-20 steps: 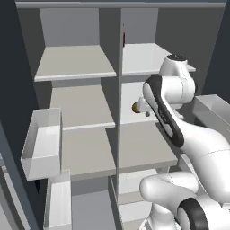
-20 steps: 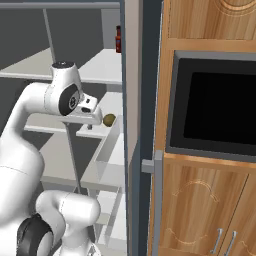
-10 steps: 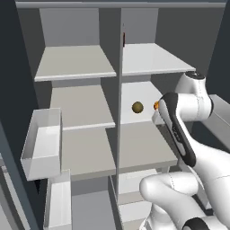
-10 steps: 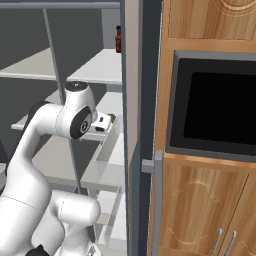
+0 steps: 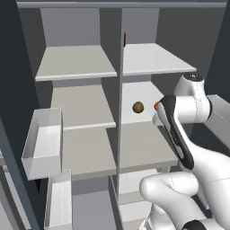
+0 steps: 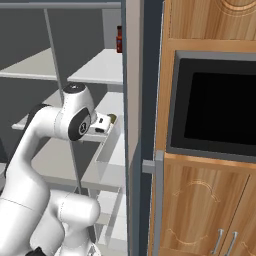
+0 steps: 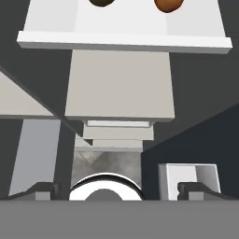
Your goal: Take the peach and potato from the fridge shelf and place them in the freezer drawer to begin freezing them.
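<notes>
The potato point(image 5: 138, 107), a tan-brown lump, lies on the glossy white fridge shelf point(image 5: 130, 117) in the right column. Just to its right is the orange peach point(image 5: 156, 106), half covered by my forearm. In the hand view both sit at the top edge, potato point(image 7: 102, 2) on the left and peach point(image 7: 168, 4) on the right, on the shelf point(image 7: 123, 39). My gripper point(image 7: 119, 189) is open and empty, held back from the shelf's front edge and a little above it, touching neither. Its hand point(image 6: 108, 122) is in front of the shelf, within the fridge's side wall. The freezer drawer is out of view.
A dark bottle point(image 5: 124, 37) stands at the back of the top shelf. Translucent white bins point(image 5: 42, 143) hang on the open door at left. A central divider point(image 5: 119, 112) splits the shelves. A wooden cabinet with a black oven point(image 6: 215, 110) stands right of the fridge.
My arm has swung right and back from the shelf, uncovering the potato and peach. Neither one has moved, and the gripper holds nothing.
</notes>
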Robot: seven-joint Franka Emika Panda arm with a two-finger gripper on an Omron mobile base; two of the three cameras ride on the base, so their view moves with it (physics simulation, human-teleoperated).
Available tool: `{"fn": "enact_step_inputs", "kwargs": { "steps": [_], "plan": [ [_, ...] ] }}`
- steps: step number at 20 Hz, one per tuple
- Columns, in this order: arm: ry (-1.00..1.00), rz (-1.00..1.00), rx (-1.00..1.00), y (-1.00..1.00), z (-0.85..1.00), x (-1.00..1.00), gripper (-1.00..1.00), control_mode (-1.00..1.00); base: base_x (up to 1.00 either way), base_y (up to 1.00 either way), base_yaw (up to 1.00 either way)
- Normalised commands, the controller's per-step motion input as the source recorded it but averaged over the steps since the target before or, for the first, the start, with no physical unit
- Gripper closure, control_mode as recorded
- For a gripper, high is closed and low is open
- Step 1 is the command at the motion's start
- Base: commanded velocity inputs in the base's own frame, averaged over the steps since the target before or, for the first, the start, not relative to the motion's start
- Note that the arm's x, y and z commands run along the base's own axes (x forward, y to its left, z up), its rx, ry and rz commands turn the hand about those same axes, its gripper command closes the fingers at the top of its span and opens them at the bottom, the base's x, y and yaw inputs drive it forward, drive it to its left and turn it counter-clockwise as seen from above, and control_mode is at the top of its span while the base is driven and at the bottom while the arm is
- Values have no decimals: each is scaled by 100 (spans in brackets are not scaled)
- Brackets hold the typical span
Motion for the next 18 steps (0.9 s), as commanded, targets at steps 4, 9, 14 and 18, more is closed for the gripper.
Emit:
{"fn": "enact_step_inputs", "kwargs": {
  "steps": [4,9,14,18],
  "plan": [
    [-2,2,0,60,1,-36,-100,-100,0,0,0],
    [0,0,0,100,1,-11,-100,-100,0,0,0],
    [0,0,0,100,0,-4,-100,-100,0,0,0],
    [-2,0,0,100,0,0,-100,-100,0,0,0]
  ]
}}
